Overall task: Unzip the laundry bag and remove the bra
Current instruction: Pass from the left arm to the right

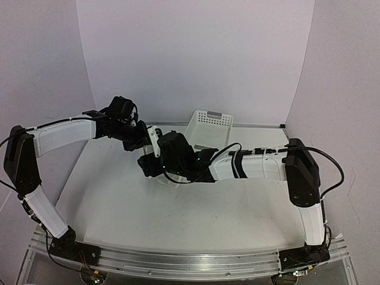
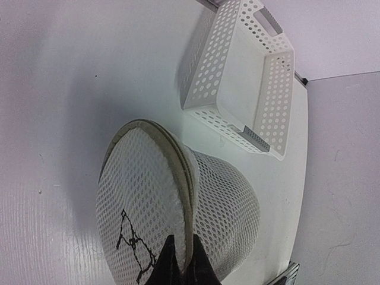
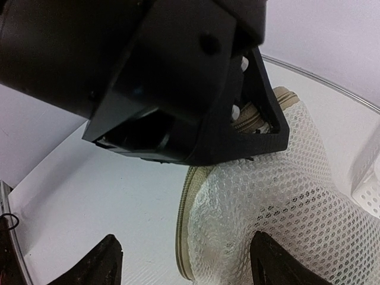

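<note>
The laundry bag (image 2: 225,208), a white mesh cylinder, is held up above the table. Its round lid (image 2: 139,202) bears a black mark. My left gripper (image 2: 183,237) is shut on the beige zipped rim at the lid's edge. My right gripper (image 3: 185,237) stands open, one finger (image 3: 98,264) over bare table, the other (image 3: 273,261) against the mesh, with the bag's rim (image 3: 189,225) between them. The left gripper's black body (image 3: 166,77) fills the top of the right wrist view. In the top view both grippers (image 1: 147,138) (image 1: 149,166) meet mid-table and cover the bag. The bra is hidden.
A white perforated plastic basket (image 2: 270,95) lies tilted beyond the bag, near the back right of the table (image 1: 119,202). White walls enclose the table at the back and sides.
</note>
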